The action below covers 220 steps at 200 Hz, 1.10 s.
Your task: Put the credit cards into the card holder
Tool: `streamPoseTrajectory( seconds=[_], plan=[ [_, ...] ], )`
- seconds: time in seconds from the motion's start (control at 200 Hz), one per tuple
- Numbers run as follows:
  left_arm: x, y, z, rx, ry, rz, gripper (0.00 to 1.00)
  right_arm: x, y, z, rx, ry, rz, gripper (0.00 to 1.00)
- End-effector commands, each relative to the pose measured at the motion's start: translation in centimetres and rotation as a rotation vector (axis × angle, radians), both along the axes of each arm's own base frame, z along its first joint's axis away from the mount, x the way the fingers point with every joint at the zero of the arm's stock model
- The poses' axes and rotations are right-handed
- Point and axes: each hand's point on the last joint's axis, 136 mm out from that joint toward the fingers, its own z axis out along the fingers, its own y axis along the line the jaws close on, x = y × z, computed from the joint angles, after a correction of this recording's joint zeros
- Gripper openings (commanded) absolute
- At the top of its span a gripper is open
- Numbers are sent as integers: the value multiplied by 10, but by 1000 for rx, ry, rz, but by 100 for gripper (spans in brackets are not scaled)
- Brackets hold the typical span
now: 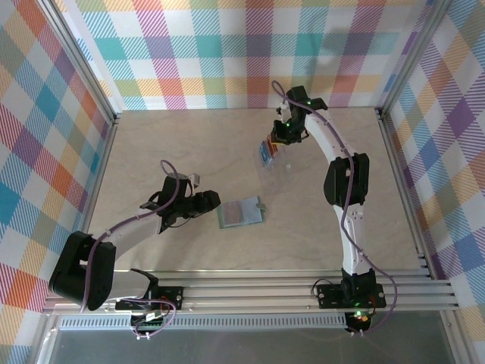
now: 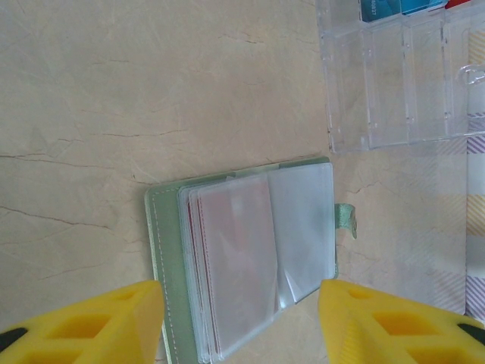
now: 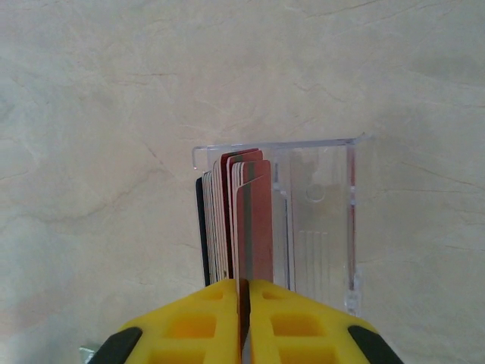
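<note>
The card holder [image 2: 168, 265] lies open on the table, a green wallet with clear sleeves; something reddish shows faintly through one sleeve. My left gripper [image 2: 239, 326] is open, one yellow finger on each side of the holder's near edge, touching nothing. In the top view it [image 1: 211, 202] sits just left of the card holder [image 1: 240, 212]. Several credit cards [image 3: 227, 220] stand on edge in a clear plastic tray [image 3: 326, 212]. My right gripper [image 3: 243, 292] is shut on the near edge of one red credit card [image 3: 256, 227] at the right end of that row.
The clear tray [image 1: 274, 163] stands at the back middle of the table, under the right gripper [image 1: 282, 136]. Part of the tray [image 2: 394, 98] lies just beyond the holder. Checked walls and metal rails [image 1: 394, 144] enclose the table.
</note>
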Motion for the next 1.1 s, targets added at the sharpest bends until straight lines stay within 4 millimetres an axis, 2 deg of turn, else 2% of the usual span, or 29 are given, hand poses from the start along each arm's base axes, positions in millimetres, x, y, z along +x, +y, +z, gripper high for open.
streamPoseTrajectory(
  seconds=[0.0,0.195,0.625,0.935,1.095],
  plan=[
    [4,2,1,3,-2,5,56,-4,9,3,77,40,15,12],
    [4,2,-1,2,3,4,56,-4,12,8,124,46,21,15],
    [4,1,-3,2,9,2,56,-2,13,10,185,62,14,14],
    [4,1,-4,3,14,-1,56,5,0,18,117,12,-39,0],
    [4,0,-6,5,22,-3,56,9,-10,25,65,-25,-82,0]
  ],
)
